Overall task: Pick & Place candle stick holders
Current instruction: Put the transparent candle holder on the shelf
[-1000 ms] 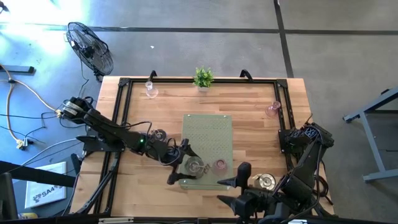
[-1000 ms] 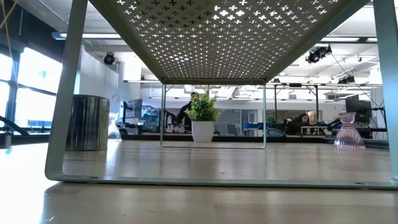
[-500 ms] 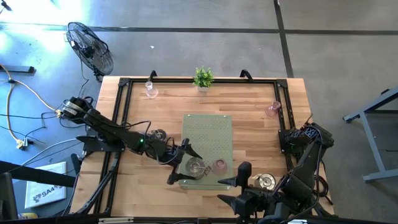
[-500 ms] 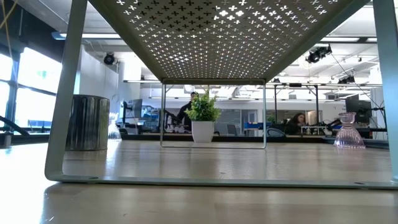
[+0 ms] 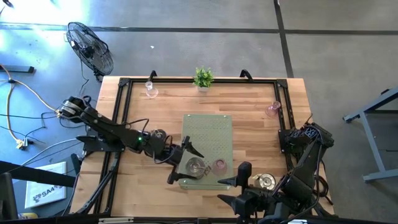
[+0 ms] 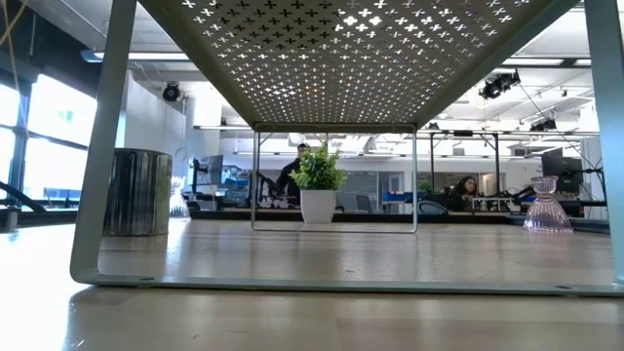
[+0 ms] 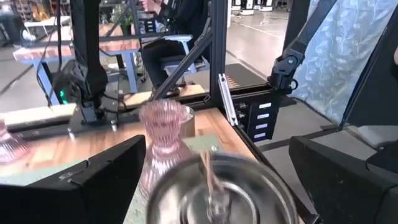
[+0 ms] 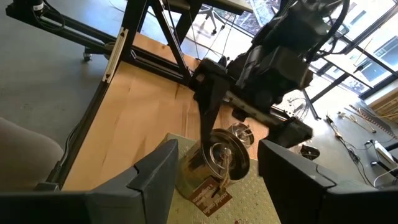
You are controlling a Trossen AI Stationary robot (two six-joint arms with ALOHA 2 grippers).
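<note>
A silver candle stick holder (image 5: 195, 166) and a pink glass one (image 5: 219, 165) stand on the near end of the green perforated stand (image 5: 207, 134). My left gripper (image 5: 181, 164) is open, with one finger on either side of the silver holder (image 7: 214, 190) and apart from it. The pink glass (image 7: 163, 140) stands just beyond. My right gripper (image 5: 231, 190) waits open near the table's front edge, with nothing between its fingers. More holders rest on the table: silver ones (image 5: 158, 134) (image 5: 266, 181), a clear glass (image 5: 150, 89) and a pink glass (image 5: 272, 109).
A small potted plant (image 5: 203, 78) stands at the far edge's middle. A black frame (image 5: 121, 112) runs around the tabletop. The stand's legs (image 6: 97, 195) raise it off the wood. People sit in the room beyond the table.
My left gripper has risen a little over the stand's near end, staying open around the silver holder, which stands where it was.
</note>
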